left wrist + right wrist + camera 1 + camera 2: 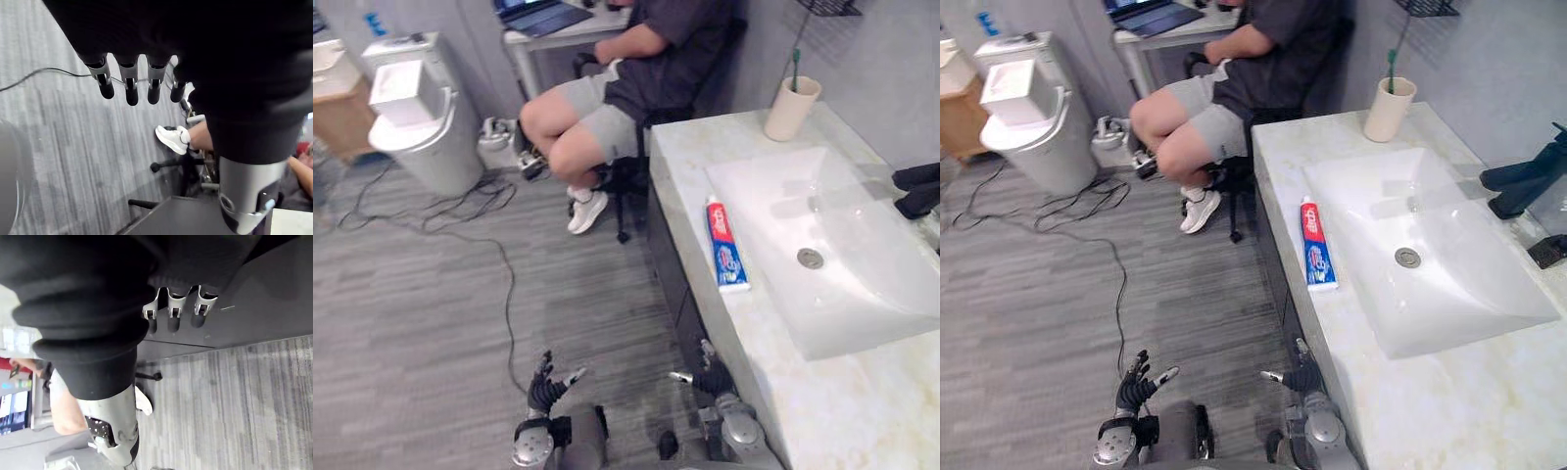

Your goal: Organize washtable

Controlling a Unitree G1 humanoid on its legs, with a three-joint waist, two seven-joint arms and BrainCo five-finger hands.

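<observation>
- Nearest the camera, the robot's left hand [551, 387] hangs low over the grey plank floor [431, 323]. Its fingers are spread and loose, and it holds nothing.
- Its right hand [710, 377] hangs just beside the dark front of the table [685, 166]. The fingers are relaxed and it is also empty; its wrist view shows them straight against the cabinet front.
- Both hands sit below the tabletop, so the tidying looks not yet begun. Either arm would have to rise before it could reach anything.
- A red, white and blue toothpaste tube [726, 245] lies flat on the marble strip between the table's front edge and the white sink basin [862, 294]. Its cap end points away from the robot. Lying loose and well apart from the cup, it reads as the item to put away.
- A beige cup [791, 108] stands upright at the table's far corner by the wall, with a green toothbrush [795, 67] upright inside it — the likely home for the tube.
- The basin holds nothing but its drain [810, 258].
- A person [626, 88] sits on a chair just past the table's far end, so a reach toward the cup would come near them.
- A white toilet [421, 117] stands far left.
</observation>
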